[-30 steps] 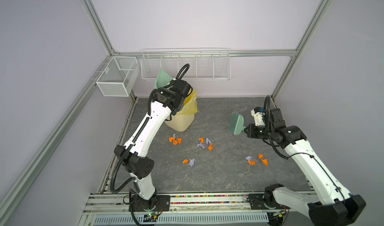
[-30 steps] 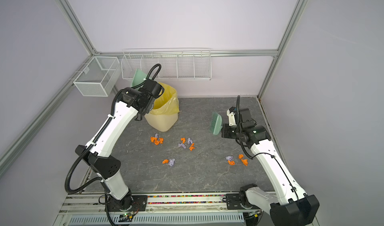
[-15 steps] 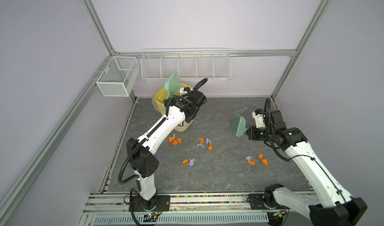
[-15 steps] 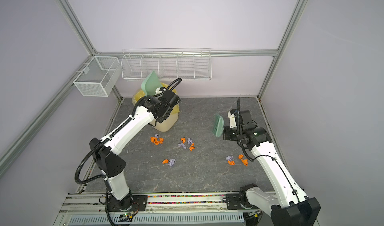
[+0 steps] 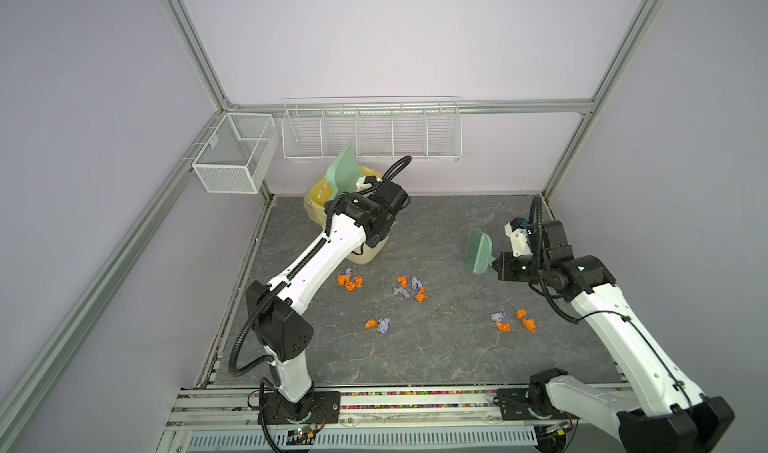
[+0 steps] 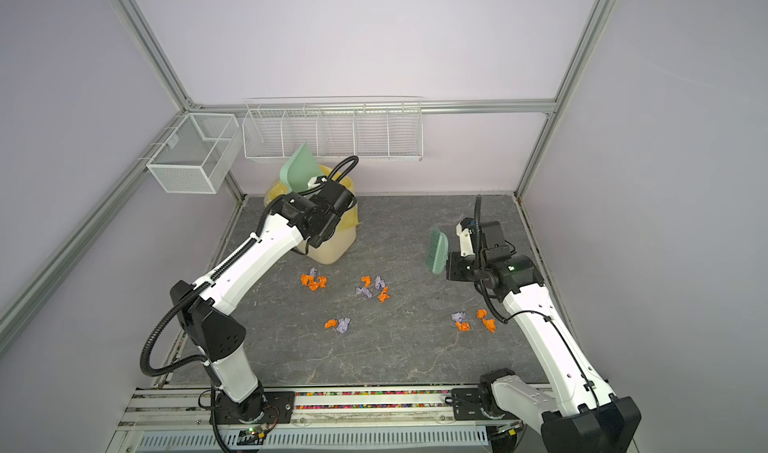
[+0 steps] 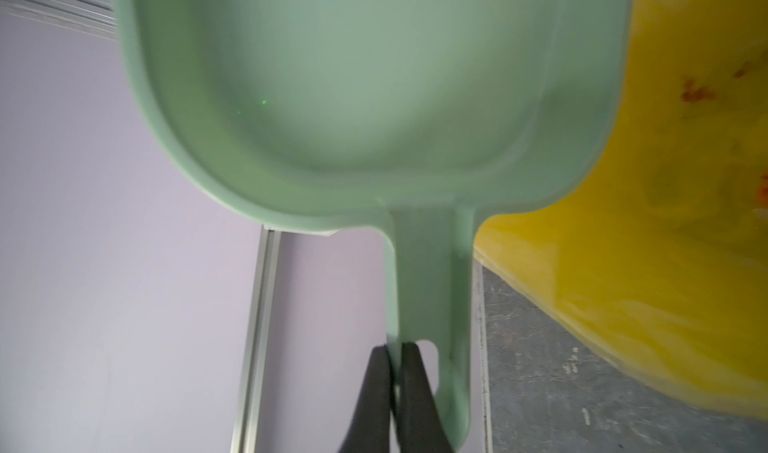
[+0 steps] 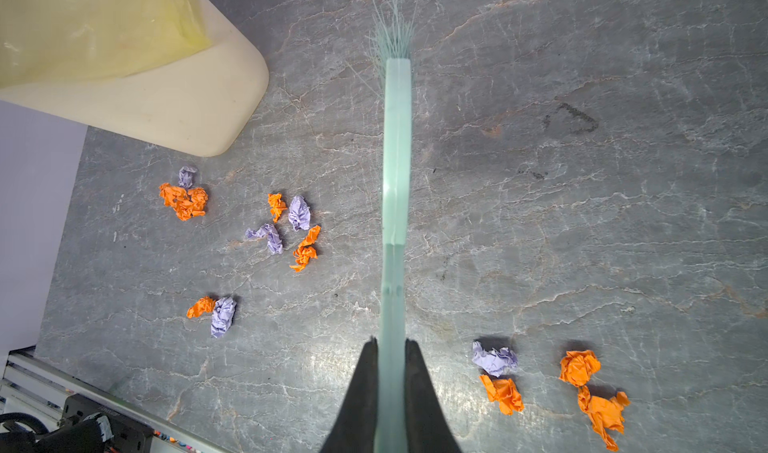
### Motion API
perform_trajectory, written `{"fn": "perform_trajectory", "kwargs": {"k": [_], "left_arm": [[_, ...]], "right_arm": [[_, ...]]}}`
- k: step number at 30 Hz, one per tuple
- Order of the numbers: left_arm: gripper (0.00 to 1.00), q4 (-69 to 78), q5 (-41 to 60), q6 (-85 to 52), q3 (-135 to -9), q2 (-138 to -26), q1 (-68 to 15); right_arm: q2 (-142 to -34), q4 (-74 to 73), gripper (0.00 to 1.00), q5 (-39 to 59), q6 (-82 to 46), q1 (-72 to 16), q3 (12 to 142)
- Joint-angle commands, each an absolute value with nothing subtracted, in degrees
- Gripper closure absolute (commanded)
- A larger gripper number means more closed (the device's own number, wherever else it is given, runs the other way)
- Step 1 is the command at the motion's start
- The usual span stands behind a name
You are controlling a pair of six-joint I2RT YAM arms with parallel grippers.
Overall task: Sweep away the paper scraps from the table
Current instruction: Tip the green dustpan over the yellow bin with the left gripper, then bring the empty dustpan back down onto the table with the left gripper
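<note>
Orange and lavender paper scraps lie in small clusters on the dark marbled table (image 5: 436,347): one near the bin (image 5: 350,281), one in the middle (image 5: 409,288), one nearer the front (image 5: 379,324) and one on the right (image 5: 513,320). My left gripper (image 7: 394,347) is shut on the handle of the mint-green dustpan (image 5: 343,172), held tilted up over the bin; its pan (image 7: 374,97) looks empty. My right gripper (image 8: 391,340) is shut on the green brush (image 5: 480,251), raised above the table, with the right cluster (image 8: 540,376) beside it.
A cream bin (image 5: 370,251) with a yellow bag (image 5: 316,197) stands at the back left; orange bits (image 7: 698,93) show inside the bag. White wire baskets (image 5: 370,128) and a mesh box (image 5: 232,153) hang on the walls. Aluminium rails (image 5: 374,401) edge the front.
My left arm has swung right with the dustpan, carrying it over the bin's rim. The right gripper with the brush has barely moved. The scraps have not moved.
</note>
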State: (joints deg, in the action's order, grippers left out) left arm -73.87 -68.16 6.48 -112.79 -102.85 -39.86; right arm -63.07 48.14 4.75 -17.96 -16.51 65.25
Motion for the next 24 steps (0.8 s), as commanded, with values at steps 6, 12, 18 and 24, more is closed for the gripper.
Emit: {"fn": "perform_trajectory", "kwargs": {"k": [6, 12, 18, 24], "left_arm": [[1.0, -78.31, -48.81, -0.77, -123.63, -98.02, -39.81], [1.0, -80.93, -39.59, -4.65, -125.91, -97.3, -43.05], [1.0, -78.85, -25.36, -5.69, -124.2, -96.99, -44.21], [1.0, -71.73, -12.23, -7.65, -115.14, -93.76, -44.3]], "right_arm": [[-64.84, 48.14, 0.93, 6.99, -17.1, -16.08, 68.09], [-65.13, 50.96, 0.93, 5.25, -16.18, -15.52, 69.16], [-65.29, 53.26, 0.93, 9.97, -16.58, -14.35, 70.27], [-65.3, 57.21, 0.93, 10.2, -16.51, -12.15, 70.7]]}}
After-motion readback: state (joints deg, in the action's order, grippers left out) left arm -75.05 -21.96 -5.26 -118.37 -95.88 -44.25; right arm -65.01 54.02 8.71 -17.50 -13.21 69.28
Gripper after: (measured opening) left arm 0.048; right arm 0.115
